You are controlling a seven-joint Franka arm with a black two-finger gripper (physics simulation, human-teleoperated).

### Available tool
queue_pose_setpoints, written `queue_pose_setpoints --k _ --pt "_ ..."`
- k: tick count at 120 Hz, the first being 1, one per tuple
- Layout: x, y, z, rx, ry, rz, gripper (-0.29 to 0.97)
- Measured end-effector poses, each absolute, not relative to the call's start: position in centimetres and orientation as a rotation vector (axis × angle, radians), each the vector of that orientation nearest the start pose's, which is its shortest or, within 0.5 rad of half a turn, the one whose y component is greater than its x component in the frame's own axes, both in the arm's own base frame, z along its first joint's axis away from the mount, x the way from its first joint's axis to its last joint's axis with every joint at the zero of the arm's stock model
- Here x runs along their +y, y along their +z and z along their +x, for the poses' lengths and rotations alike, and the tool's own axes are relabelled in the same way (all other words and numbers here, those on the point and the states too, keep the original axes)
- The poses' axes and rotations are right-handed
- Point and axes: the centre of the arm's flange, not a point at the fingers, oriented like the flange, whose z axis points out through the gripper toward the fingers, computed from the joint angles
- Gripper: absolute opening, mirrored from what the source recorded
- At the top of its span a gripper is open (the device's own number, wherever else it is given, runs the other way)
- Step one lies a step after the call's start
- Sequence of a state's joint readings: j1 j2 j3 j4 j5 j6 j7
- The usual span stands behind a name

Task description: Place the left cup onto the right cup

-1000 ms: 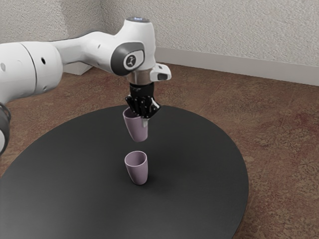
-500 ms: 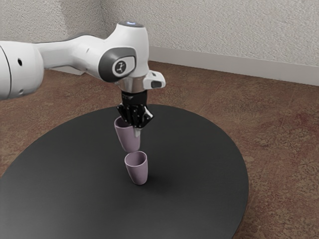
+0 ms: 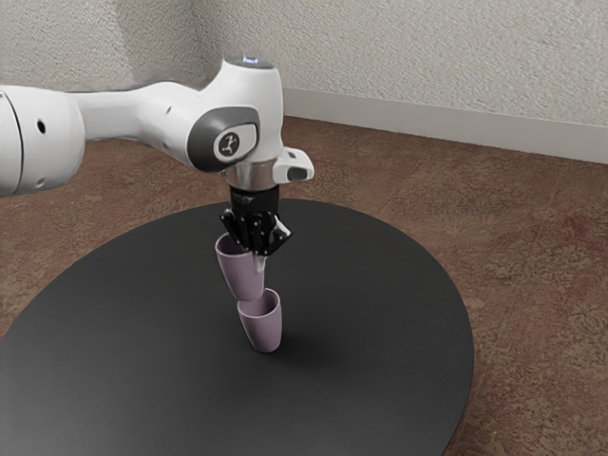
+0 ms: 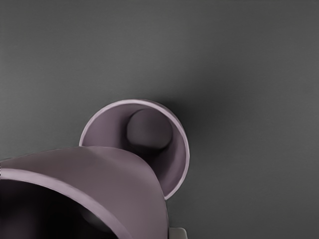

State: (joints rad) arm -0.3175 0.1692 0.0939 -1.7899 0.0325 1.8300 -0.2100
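Straight down from my gripper (image 3: 256,247) the way is blocked. The held cup (image 3: 237,271), pinched at its rim and tilted, has its base right at the mouth of the standing cup (image 3: 263,325); I cannot tell whether they touch. In the wrist view the held cup (image 4: 99,184) covers the near part of the standing cup (image 4: 175,149), and the rest of that mouth lies open. The round black table (image 3: 389,313) offers free room on every side of the two cups, widest toward the exterior view's left and front. My own arm (image 3: 123,114) fills the air over the exterior view's left. The wall (image 3: 427,47) stands well behind the table.
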Motion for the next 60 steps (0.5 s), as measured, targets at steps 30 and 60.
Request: queue_pose_setpoints --k 30,60 --pt "-13.6 43.1 57.6 0.024 0.180 -3.063 -0.10" --pt "-13.5 42.9 57.9 0.000 0.162 -3.065 -0.10"
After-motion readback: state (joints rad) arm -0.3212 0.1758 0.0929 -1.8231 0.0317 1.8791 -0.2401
